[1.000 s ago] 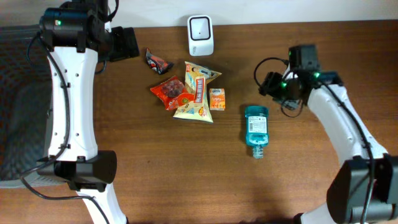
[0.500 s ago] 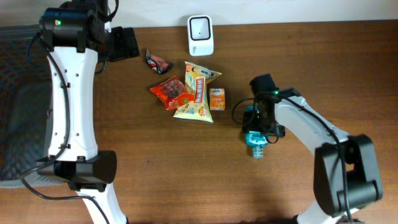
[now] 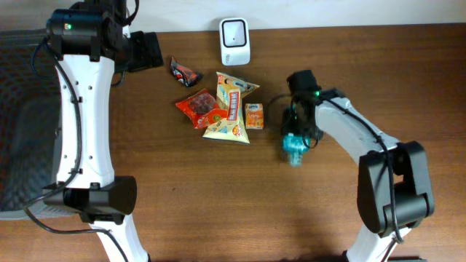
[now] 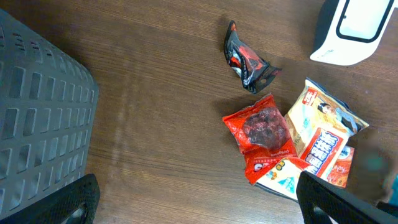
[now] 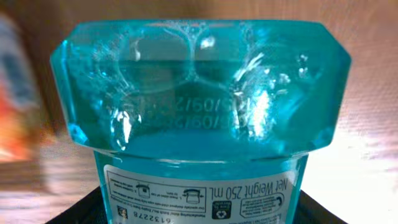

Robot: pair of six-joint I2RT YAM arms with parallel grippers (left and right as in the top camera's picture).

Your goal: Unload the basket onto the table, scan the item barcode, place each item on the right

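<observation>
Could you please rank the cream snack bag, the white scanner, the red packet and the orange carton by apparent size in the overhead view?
1. cream snack bag, clearly largest.
2. white scanner and red packet: too alike to rank apart.
3. orange carton, smallest.

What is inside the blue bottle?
The blue bottle holds blue liquid with bubbles; its white label hides the contents behind it.
</observation>
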